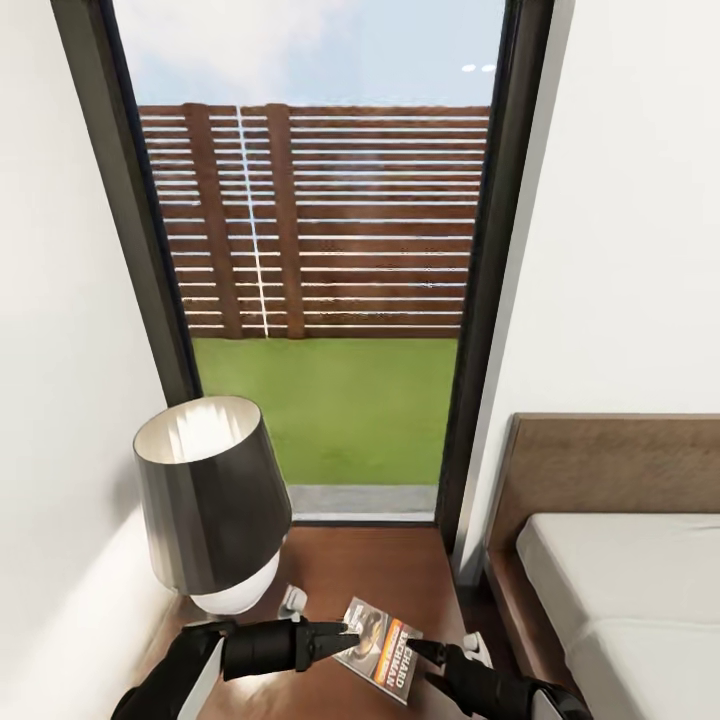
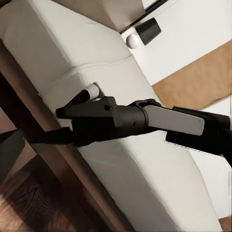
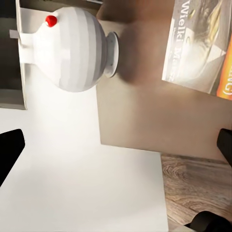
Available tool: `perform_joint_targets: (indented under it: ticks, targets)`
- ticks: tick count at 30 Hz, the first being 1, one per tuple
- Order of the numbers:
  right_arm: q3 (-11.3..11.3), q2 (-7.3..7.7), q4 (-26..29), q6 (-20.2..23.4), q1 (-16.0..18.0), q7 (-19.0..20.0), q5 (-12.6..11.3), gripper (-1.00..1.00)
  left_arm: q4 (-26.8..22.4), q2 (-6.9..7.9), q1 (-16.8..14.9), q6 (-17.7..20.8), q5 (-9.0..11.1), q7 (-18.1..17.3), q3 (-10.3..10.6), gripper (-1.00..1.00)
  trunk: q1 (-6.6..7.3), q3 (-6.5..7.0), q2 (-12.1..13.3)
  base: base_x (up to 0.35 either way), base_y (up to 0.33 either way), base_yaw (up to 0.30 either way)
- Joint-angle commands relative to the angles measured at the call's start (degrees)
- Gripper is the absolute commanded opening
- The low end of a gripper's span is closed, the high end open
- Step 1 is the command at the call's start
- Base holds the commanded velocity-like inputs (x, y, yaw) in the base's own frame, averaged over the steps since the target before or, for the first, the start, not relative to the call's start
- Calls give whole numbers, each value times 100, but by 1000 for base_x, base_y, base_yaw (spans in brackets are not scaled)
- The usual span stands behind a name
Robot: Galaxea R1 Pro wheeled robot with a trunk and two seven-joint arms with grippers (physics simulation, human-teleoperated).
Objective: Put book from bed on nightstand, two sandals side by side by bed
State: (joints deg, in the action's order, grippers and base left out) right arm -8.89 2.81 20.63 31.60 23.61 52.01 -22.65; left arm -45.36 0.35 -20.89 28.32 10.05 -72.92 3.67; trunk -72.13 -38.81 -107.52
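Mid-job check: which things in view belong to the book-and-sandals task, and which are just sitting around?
Part of the job:
- book, lying on the nightstand
- nightstand
- bed
- left tool and right tool, on either side of the book

Just lying about:
- lamp on the nightstand
- window

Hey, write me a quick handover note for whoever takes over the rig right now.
Right gripper: open, at one edge of the book.
Left gripper: at the book's other edge, open or shut unclear.
The book lies on the nightstand in front of the lamp, beside the bed.
Done, as it looks: the book move.
Left: back both grippers off, then set the two sandals side by side by the bed.
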Motion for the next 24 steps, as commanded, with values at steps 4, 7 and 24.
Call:
perform_joint_targets:
  ticks: [4, 7, 24]
  targets:
    - [-10, 2, -5, 39, 3, 3, -20, 100, 144, -18, -4, 19, 30, 163, 17, 100, 89, 67, 159, 0, 0, 0]
    - [-8, 25, -30, 35, 3, 3, -10, 100, 199, -23, -4, -13, 37, 480, 7, 100, 155, 121, 280, 0, 0, 0]
    - [-16, 87, -180, -899, -38, -3, 32, 100, 1063, -16, -4, -1191, 38, 2600, -16, 100, 529, 426, 961, 0, 0, 0]
